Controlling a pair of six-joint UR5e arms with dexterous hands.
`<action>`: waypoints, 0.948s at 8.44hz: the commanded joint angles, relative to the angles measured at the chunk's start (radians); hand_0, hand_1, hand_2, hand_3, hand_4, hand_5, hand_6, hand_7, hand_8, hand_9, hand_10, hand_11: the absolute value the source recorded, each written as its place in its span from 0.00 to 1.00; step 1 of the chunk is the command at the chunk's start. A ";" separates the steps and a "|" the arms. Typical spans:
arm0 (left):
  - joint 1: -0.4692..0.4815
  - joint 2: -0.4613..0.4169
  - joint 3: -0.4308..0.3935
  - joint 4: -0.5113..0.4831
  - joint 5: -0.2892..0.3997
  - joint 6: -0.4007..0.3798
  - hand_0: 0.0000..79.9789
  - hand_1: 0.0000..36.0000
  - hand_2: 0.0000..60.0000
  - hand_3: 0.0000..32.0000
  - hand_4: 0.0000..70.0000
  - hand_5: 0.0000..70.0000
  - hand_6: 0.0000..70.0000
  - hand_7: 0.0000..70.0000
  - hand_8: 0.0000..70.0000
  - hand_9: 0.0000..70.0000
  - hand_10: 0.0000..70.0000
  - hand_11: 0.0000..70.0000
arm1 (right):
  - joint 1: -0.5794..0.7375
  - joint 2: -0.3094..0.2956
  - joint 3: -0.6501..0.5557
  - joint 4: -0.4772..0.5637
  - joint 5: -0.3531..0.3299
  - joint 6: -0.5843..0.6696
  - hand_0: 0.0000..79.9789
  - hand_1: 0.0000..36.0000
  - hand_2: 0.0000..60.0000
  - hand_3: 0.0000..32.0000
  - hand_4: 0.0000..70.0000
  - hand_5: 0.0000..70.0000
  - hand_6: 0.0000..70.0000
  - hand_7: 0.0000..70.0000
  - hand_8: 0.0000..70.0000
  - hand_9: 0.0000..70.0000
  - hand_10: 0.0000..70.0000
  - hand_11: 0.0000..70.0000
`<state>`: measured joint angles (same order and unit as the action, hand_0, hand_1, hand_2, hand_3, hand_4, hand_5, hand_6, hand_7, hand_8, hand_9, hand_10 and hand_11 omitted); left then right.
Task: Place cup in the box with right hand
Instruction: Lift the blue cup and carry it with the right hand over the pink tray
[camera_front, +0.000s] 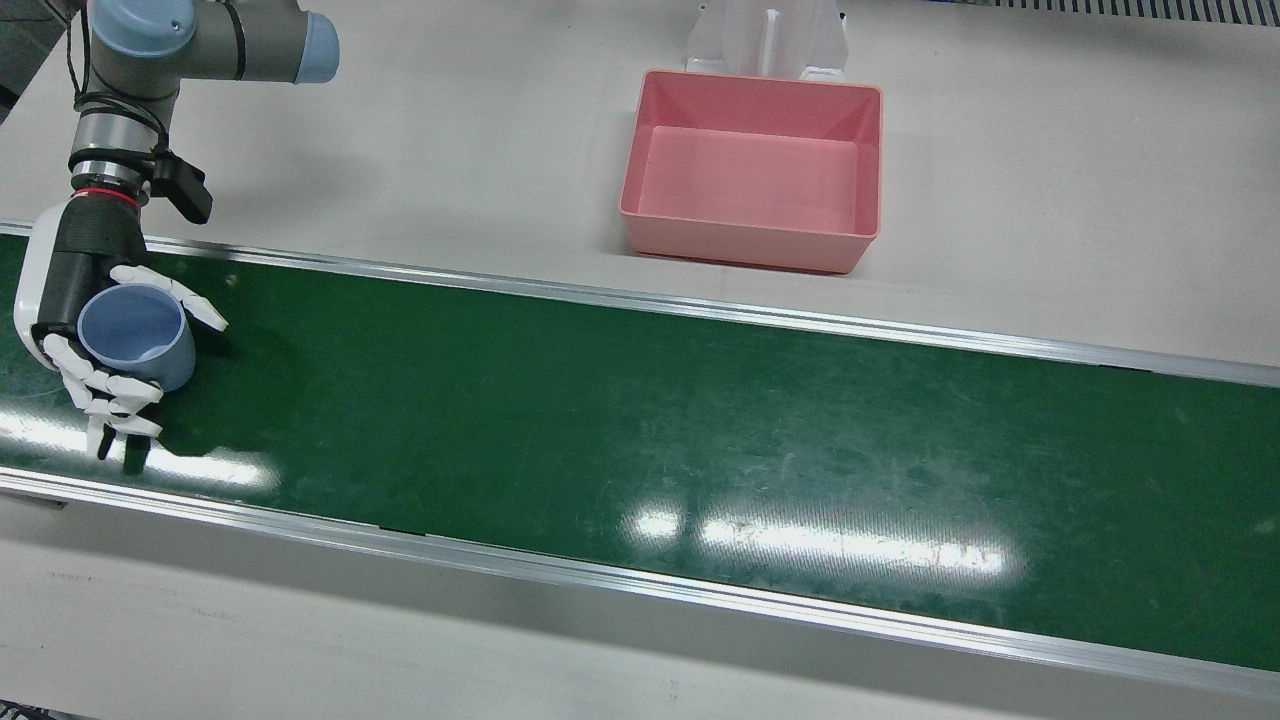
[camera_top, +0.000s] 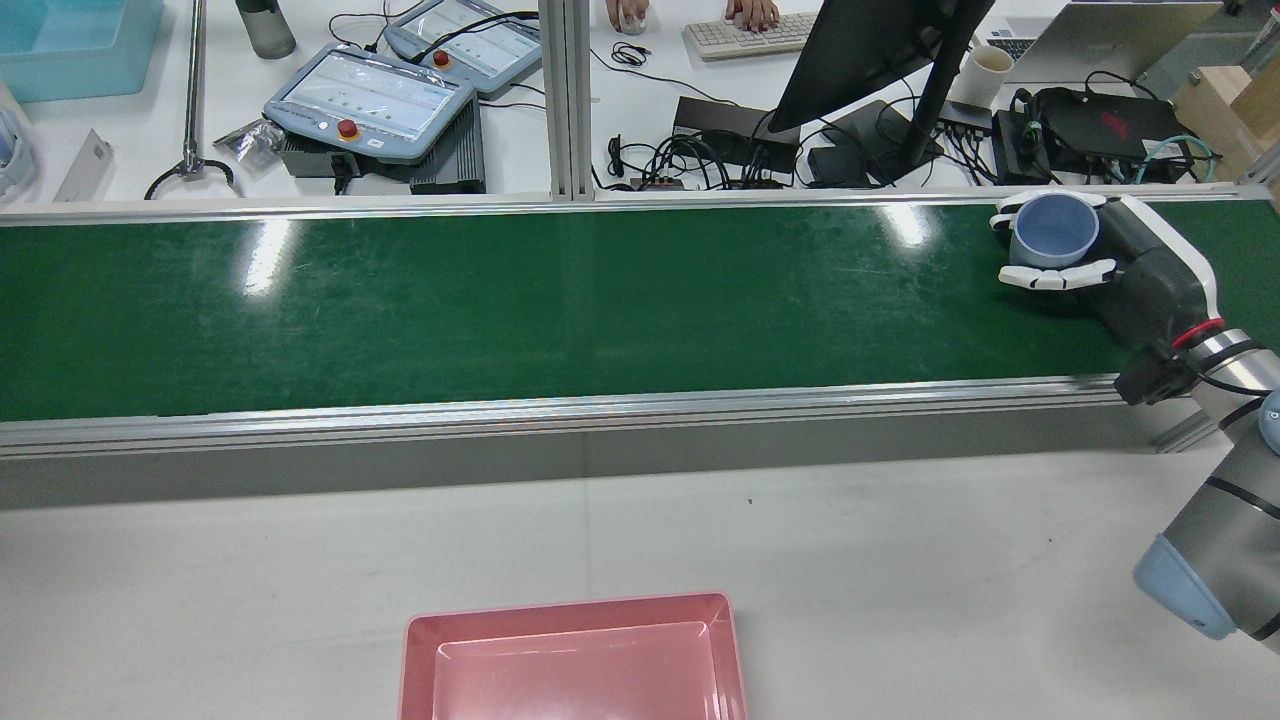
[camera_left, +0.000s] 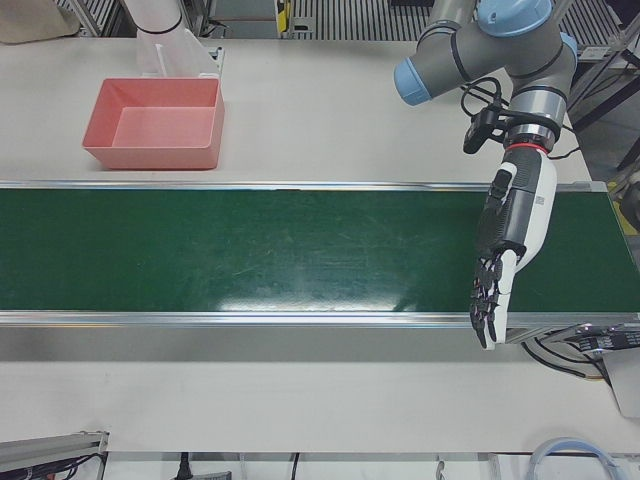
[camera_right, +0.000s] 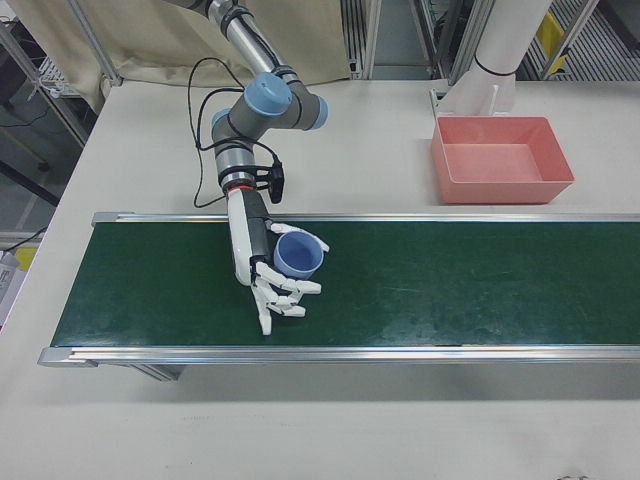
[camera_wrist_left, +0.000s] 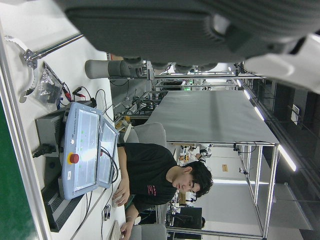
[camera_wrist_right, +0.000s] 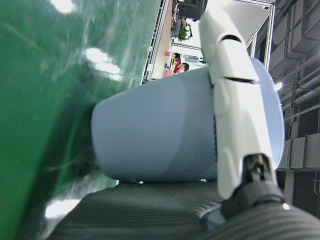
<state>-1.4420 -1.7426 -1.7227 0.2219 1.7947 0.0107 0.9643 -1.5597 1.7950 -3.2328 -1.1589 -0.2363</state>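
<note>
Your right hand (camera_front: 85, 300) wraps the pale blue plastic cup (camera_front: 138, 333) at the front view's left edge, over the green belt (camera_front: 640, 440). The open-sided hold could let it slip before reaching the pink rectangular box (camera_front: 752, 170), upper centre.

the pink box (camera_top: 574, 660) was cut off by the rear view's bottom edge; the right hand (camera_front: 95, 300) hid part of the cup (camera_front: 140, 335).
</note>
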 joint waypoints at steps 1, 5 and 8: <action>0.000 0.000 0.000 0.001 0.002 0.000 0.00 0.00 0.00 0.00 0.00 0.00 0.00 0.00 0.00 0.00 0.00 0.00 | 0.010 0.041 0.045 -0.001 -0.005 0.017 1.00 1.00 1.00 0.00 1.00 0.47 0.84 1.00 1.00 1.00 1.00 1.00; 0.000 0.000 -0.002 0.001 0.002 0.000 0.00 0.00 0.00 0.00 0.00 0.00 0.00 0.00 0.00 0.00 0.00 0.00 | 0.004 0.206 0.297 -0.199 -0.022 -0.006 0.94 1.00 1.00 0.00 1.00 0.47 0.85 1.00 1.00 1.00 1.00 1.00; 0.000 0.000 -0.002 0.001 0.000 0.000 0.00 0.00 0.00 0.00 0.00 0.00 0.00 0.00 0.00 0.00 0.00 0.00 | -0.025 0.409 0.279 -0.219 -0.329 -0.038 1.00 1.00 1.00 0.00 1.00 0.45 0.83 1.00 1.00 1.00 1.00 1.00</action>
<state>-1.4419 -1.7426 -1.7241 0.2224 1.7958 0.0107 0.9634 -1.2791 2.0658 -3.4245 -1.3065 -0.2563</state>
